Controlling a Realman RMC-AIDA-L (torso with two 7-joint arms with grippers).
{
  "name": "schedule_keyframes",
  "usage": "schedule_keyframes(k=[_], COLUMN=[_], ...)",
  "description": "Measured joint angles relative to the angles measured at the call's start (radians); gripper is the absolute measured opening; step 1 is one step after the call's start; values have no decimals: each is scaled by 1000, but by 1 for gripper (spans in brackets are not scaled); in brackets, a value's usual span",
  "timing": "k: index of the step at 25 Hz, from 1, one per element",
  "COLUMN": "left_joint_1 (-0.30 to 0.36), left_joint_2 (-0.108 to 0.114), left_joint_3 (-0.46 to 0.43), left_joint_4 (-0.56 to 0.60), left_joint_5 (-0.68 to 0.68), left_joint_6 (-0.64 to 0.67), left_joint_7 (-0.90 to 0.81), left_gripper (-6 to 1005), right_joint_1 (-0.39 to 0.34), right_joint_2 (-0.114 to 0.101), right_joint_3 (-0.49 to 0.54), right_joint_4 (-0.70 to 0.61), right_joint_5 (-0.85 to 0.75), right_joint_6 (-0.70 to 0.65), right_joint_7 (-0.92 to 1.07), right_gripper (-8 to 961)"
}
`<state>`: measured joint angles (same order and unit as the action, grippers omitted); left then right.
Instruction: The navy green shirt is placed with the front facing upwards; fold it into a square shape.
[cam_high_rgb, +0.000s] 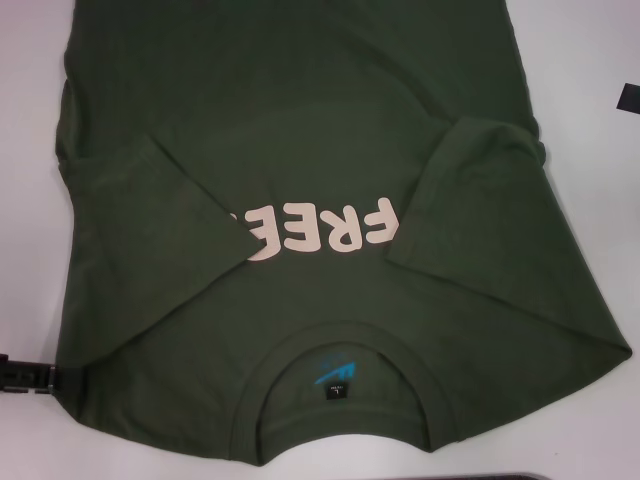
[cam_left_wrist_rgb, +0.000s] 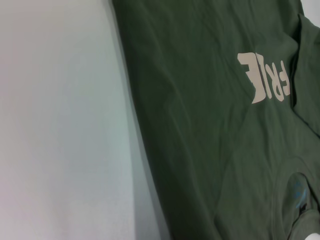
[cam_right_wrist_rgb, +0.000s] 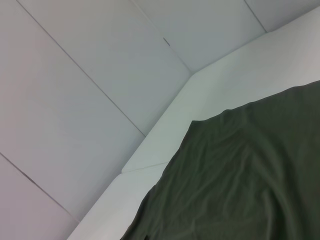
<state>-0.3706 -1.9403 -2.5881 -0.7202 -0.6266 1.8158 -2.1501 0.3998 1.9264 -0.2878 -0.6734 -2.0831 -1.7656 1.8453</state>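
The navy green shirt lies flat on the white table, front up, collar nearest me. Pale letters "FREE" read upside down on the chest. Both sleeves are folded inward: one covers the end of the lettering, the other lies beside its start. A blue logo and black tag show inside the neck. A black part of my left arm pokes in at the table's left edge, beside the shirt's shoulder. The left wrist view shows the shirt and lettering. My right gripper is out of view.
A small black object sits at the right edge of the table. In the right wrist view the shirt's hem corner lies near the table's edge, with white wall panels beyond. A dark strip runs along the near edge.
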Motion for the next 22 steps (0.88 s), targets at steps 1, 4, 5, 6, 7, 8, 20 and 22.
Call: schedule_keyframes(k=[1, 4, 5, 6, 7, 8, 20, 22], left_joint_1=[0, -3, -4, -5, -6, -6, -8, -11], left_joint_2=[0, -2, -3, -5, -6, -8, -15, -21], left_joint_3=[0, 0, 1, 1, 2, 2, 7, 20], left_joint_4=[0, 2, 2, 2, 2, 2, -3, -6], left_joint_5=[0, 4, 6, 8, 10, 12, 36, 43], left_joint_6=[-1, -3, -4, -5, -5, -6, -20, -26], left_joint_7=[0, 0, 0, 0, 0, 0, 1, 5], left_gripper=[568, 567, 566, 565, 564, 563, 524, 495], right_joint_1=[0, 0, 1, 1, 1, 1, 4, 5], right_joint_2=[0, 0, 0, 0, 0, 0, -1, -2], right_joint_3=[0, -1, -1, -1, -1, -1, 1, 1], right_joint_4=[0, 0, 0, 0, 0, 0, -2, -2], right_joint_5=[0, 0, 0, 0, 0, 0, 0, 0], right_joint_6=[0, 0, 1, 1, 2, 2, 3, 3], right_joint_7=[0, 0, 0, 0, -1, -1, -1, -1], right_gripper=[837, 837, 837, 837, 837, 837, 837, 837])
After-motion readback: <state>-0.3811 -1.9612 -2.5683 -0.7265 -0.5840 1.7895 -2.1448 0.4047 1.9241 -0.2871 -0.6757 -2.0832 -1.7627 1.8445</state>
